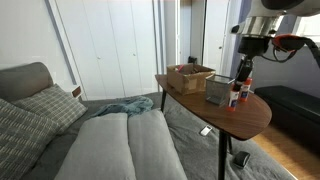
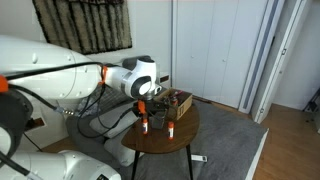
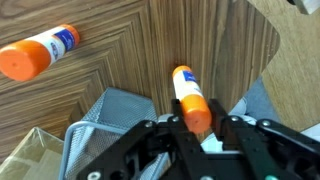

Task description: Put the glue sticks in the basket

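Two glue sticks, white tubes with orange caps, stand on the round wooden table [image 3: 120,50]. My gripper [image 3: 197,118] comes down over one glue stick [image 3: 187,95] and its fingers press both sides of the orange cap. I cannot tell whether the tube's base still touches the tabletop. That stick also shows in both exterior views [image 1: 246,92] [image 2: 146,124] under the gripper [image 1: 245,72] [image 2: 146,104]. The other glue stick [image 3: 40,52] [image 1: 235,98] [image 2: 172,128] stands free nearby. The grey mesh basket [image 3: 108,112] [image 1: 218,90] stands right beside the held stick.
A low brown open-topped box [image 1: 188,76] [image 2: 181,101] [image 3: 28,152] stands on the table behind the basket. The table's edge [image 3: 262,70] is close to the held stick. A grey couch [image 1: 110,140] with cushions lies beside the table.
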Motion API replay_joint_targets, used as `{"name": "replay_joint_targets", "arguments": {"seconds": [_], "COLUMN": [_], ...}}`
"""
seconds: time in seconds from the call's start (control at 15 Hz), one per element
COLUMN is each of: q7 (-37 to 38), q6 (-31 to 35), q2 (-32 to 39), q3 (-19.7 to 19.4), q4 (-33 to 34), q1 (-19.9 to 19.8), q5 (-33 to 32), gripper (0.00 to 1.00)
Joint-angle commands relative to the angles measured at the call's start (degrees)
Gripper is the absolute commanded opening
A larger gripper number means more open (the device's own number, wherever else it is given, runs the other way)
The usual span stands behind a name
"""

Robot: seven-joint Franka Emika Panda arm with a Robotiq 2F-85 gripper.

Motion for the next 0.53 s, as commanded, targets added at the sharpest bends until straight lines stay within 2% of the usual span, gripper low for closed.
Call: {"name": "replay_joint_targets", "arguments": {"seconds": [0.0,0.27,0.47], "q7": [-1.3,-3.9,-5.7], "q6": [-4.8,-11.2,-13.1], "q2": [-2.2,-3.2,-2.9], "q3": [0.3,0.5,0.2], "q4": [4.3,11.1,15.6], "q1": [-1.2,-1.0,-0.1], "q5": [-3.4,-7.6,-7.1], "gripper": [0.08,0.08,0.08]}}
